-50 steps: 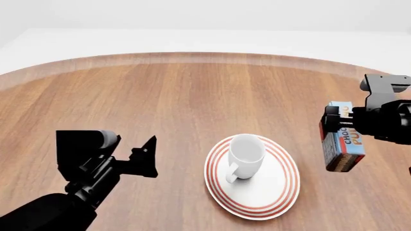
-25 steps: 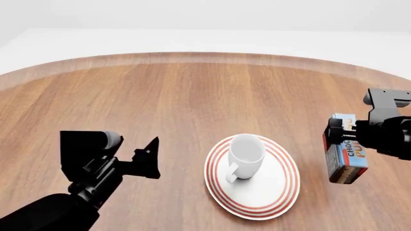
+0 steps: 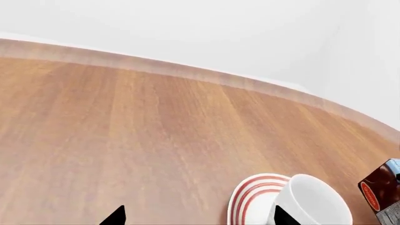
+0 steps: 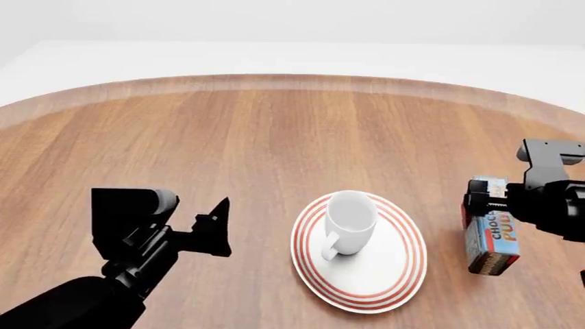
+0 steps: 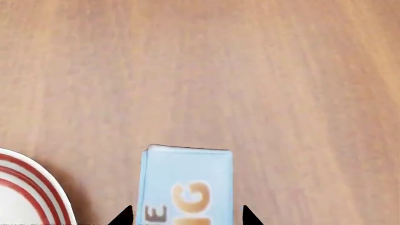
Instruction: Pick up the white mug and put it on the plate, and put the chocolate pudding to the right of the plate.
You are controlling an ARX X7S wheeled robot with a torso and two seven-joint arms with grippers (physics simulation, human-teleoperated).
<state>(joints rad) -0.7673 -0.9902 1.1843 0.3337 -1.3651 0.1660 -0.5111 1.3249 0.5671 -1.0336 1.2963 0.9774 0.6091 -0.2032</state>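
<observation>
The white mug [image 4: 350,219] stands upright on the red-ringed plate [image 4: 402,267], handle toward me. To the right of the plate, my right gripper [image 4: 486,205] is shut on the chocolate pudding [image 4: 492,236], a light blue and brown carton hanging nearly upright just above the wood. In the right wrist view the carton [image 5: 186,185] fills the space between the fingertips [image 5: 248,215], with the plate's rim [image 5: 25,192] beside it. My left gripper [image 4: 219,226] hangs open and empty left of the plate. Its wrist view shows the mug [image 3: 312,201], plate [image 3: 250,201] and carton [image 3: 378,192].
The round wooden table [image 4: 274,130] stretches bare behind the plate to its curved far edge [image 4: 292,81]. A white wall rises beyond it. The right arm's black body [image 4: 553,199] sits at the frame's right edge.
The right gripper has come down with the carton, closer to the table beside the plate. The left gripper has drifted slightly right and down. Mug and plate have not moved.
</observation>
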